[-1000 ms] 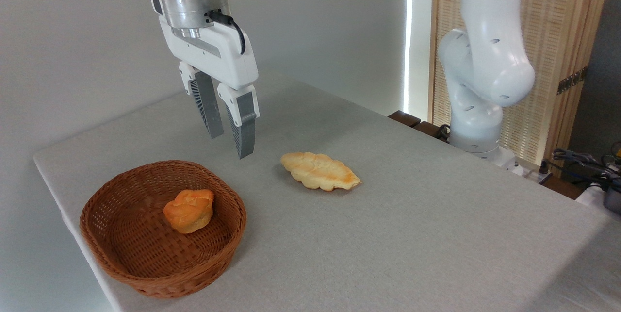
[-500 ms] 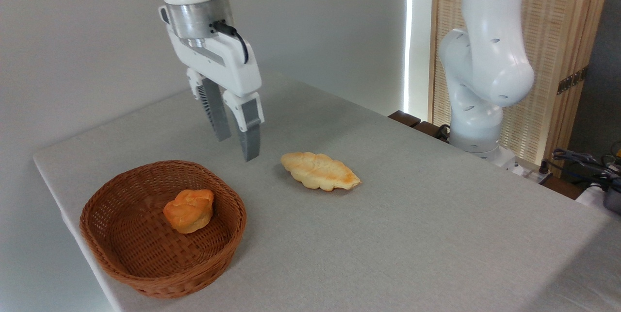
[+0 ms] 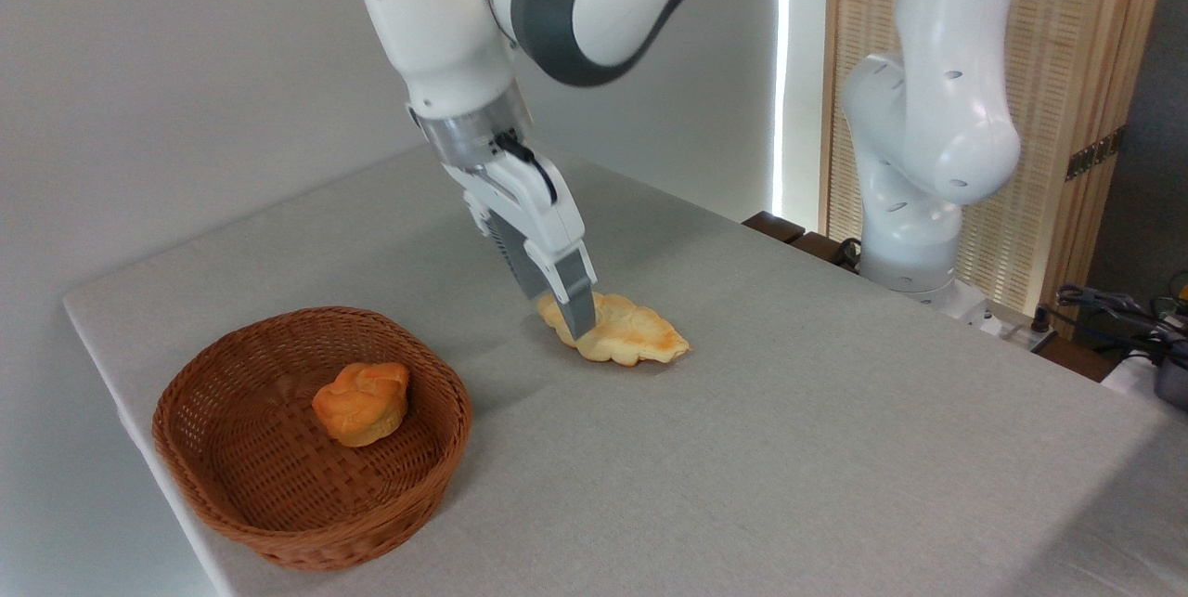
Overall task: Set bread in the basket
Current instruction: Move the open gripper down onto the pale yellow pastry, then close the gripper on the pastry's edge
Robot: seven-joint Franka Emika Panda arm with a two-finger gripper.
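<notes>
Bread (image 3: 624,333) on bench (image 3: 789,448), at 2 o'clock from basket (image 3: 306,434). Gripper (image 3: 568,318) now dropped from above basket toward its left end; jaws open. Grasp imminent.

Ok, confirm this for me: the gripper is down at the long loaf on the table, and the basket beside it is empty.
Not quite. The basket is not empty: the camera view shows a small orange bun lying in it. And the gripper is still above the long loaf on the table.
</notes>
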